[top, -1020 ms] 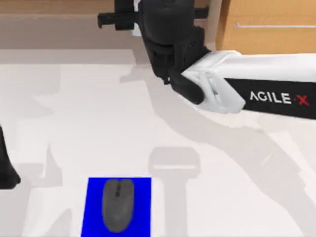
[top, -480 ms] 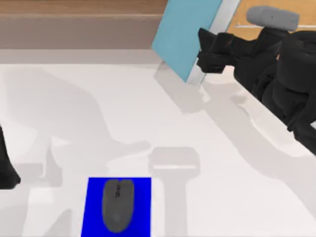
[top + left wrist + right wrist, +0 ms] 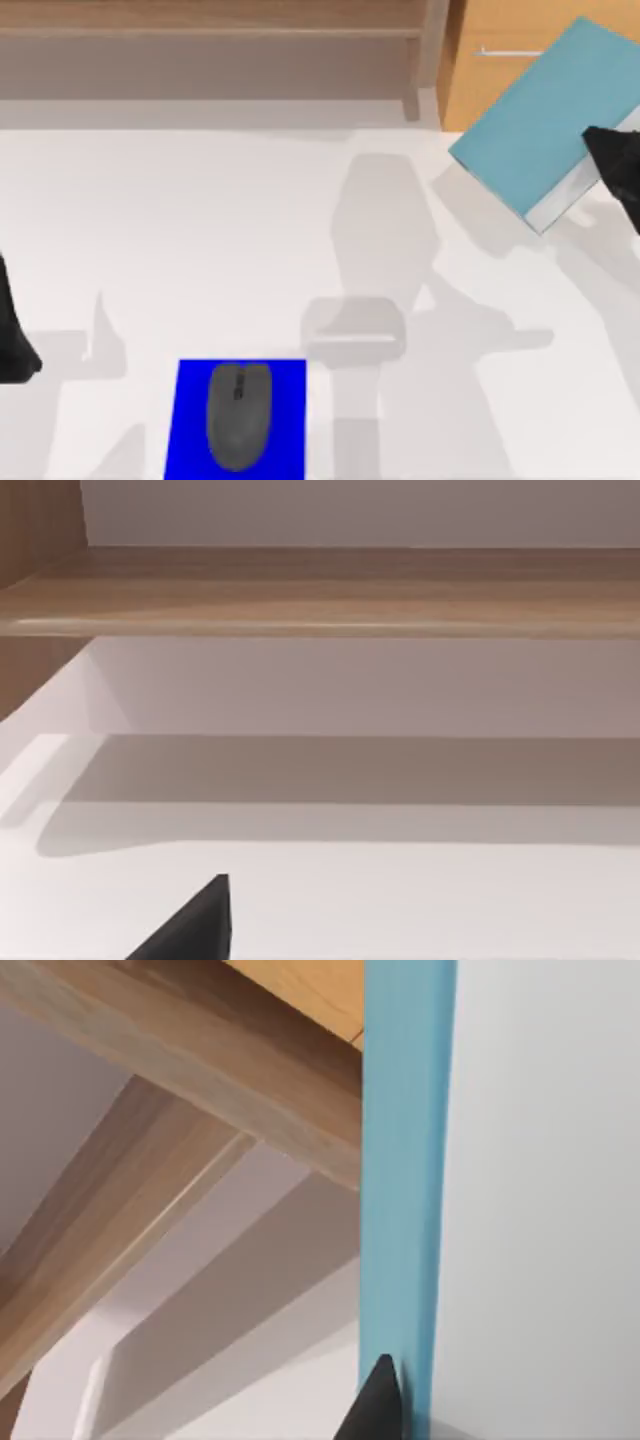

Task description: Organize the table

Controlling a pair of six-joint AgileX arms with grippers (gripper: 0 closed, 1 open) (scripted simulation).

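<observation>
The white table (image 3: pixel 200 230) spans the top view. A light blue book with white page edges (image 3: pixel 530 130) hangs tilted over the table's back right corner, in front of the wooden cabinet. My right gripper (image 3: pixel 603 158) is shut on the book's right end at the top view's right edge. In the right wrist view the book's blue cover (image 3: pixel 400 1160) runs straight up from a black fingertip (image 3: pixel 378 1405). My left arm (image 3: pixel 12 340) stays parked at the table's left edge.
A grey mouse (image 3: pixel 238 415) lies on a bright blue mat (image 3: pixel 285 420) at the front. A light-wood shelf (image 3: pixel 200 40) runs along the back, its board (image 3: pixel 320 590) in the left wrist view. A drawer cabinet (image 3: pixel 480 80) with a silver handle stands back right.
My right arm has swung from the back centre to the right edge, carrying the blue book along. The mouse, the mat and the left arm have not moved.
</observation>
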